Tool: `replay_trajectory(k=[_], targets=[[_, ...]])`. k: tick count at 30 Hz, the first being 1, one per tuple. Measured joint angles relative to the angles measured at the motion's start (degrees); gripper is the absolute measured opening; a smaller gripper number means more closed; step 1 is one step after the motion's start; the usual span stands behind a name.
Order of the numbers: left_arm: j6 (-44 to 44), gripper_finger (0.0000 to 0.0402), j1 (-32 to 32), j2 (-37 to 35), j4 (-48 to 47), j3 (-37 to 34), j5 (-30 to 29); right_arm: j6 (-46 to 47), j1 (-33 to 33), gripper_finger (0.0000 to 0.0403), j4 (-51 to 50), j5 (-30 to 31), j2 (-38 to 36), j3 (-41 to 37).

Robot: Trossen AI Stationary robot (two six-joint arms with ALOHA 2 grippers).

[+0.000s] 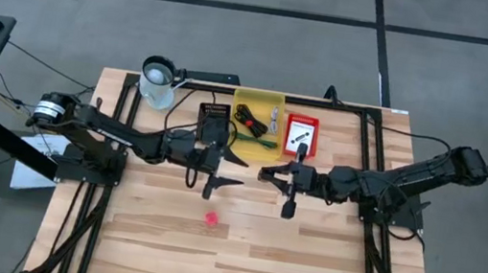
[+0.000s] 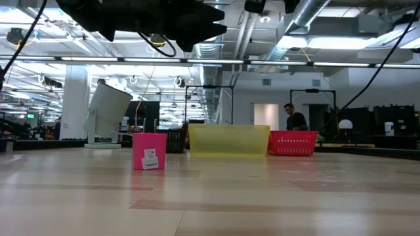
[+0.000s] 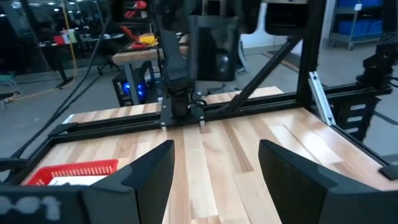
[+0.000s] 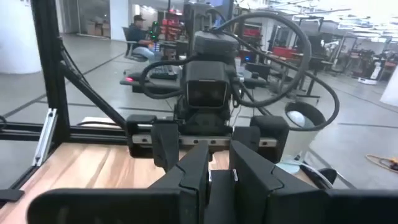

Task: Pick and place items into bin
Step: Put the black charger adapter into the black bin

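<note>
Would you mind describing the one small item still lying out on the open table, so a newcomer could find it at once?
Start from the wooden table and the yellow bin at its far edge. Come toward the near edge, past the two grippers, to a tiny pink-red cube lying alone on bare boards. Everything else small sits in bins; this cube is the only bright, loose thing on the wood.

Smooth pale wood table [image 1: 255, 254]; translucent yellow plastic bin [image 2: 228, 140]; matt black fingers [image 3: 152, 171].
</note>
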Motion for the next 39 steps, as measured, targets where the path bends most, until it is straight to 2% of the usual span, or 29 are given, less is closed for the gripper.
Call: replay_trajectory(k=[14,28,39], targets=[[-4.63,0.0225,0.07,1.49,7.36,0.06,-2.18,-0.09,0.11,0.0055,1.31,-1.56,0.0,0.0],[-4.99,0.0225,-0.11,6.47,5.31,5.29,0.29,-0.02,-0.55,0.0055,1.66,-2.42,0.0,0.0],[-4.44,0.0225,-0.11,7.25,4.47,7.67,1.13,-0.07,-1.05,0.0055,1.22,-2.49,0.0,0.0]])
